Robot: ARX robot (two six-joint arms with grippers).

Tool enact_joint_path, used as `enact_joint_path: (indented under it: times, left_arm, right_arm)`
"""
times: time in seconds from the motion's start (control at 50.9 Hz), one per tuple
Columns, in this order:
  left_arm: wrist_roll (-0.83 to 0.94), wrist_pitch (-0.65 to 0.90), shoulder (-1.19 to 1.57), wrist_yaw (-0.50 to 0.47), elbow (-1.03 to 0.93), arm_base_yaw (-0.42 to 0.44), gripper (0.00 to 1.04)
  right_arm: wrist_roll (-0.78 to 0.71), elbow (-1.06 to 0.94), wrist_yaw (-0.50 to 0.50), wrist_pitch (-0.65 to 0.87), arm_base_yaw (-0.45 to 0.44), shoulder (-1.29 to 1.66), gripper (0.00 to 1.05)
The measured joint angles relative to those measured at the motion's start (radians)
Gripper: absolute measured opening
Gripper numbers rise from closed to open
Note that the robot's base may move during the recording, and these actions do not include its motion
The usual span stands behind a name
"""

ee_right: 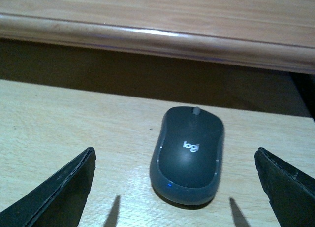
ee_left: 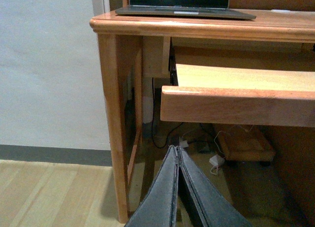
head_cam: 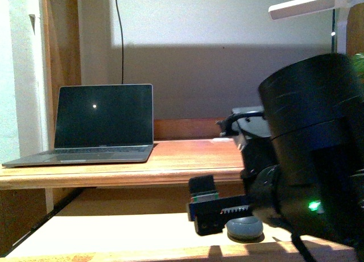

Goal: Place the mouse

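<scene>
The dark grey mouse point(ee_right: 187, 153) with a white logo lies flat on the light wooden pull-out shelf point(ee_right: 64, 123), under the desk edge. It also shows in the front view point(head_cam: 245, 228), partly hidden by my right arm. My right gripper point(ee_right: 176, 187) is open, its two dark fingers point(ee_right: 64, 190) wide on either side of the mouse, not touching it. In the front view the right gripper point(head_cam: 219, 213) sits low over the shelf. My left gripper point(ee_left: 177, 153) is shut and empty, low beside the desk, pointing under the shelf.
An open laptop point(head_cam: 96, 125) stands on the desk top point(head_cam: 187, 157) at the left. The desk's rounded front edge point(ee_right: 157, 40) overhangs the shelf just beyond the mouse. A desk leg point(ee_left: 113, 113) and cables on the floor point(ee_left: 211, 160) lie ahead of the left gripper.
</scene>
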Motion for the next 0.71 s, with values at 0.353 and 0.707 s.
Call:
enact_joint_path:
  times: [0.353,0.707]
  left_arm:
    - [0.0,0.0,-0.004,0.0,0.0,0.0,0.03]
    - [-0.001,0.0,-0.004,0.0,0.0,0.0,0.04]
  right_arm:
    - [0.028,0.162,0.155,-0.101,0.007,0.19,0.97]
    - [0.08,0.299,0.187,-0.243,-0.044,0.284,0.95]
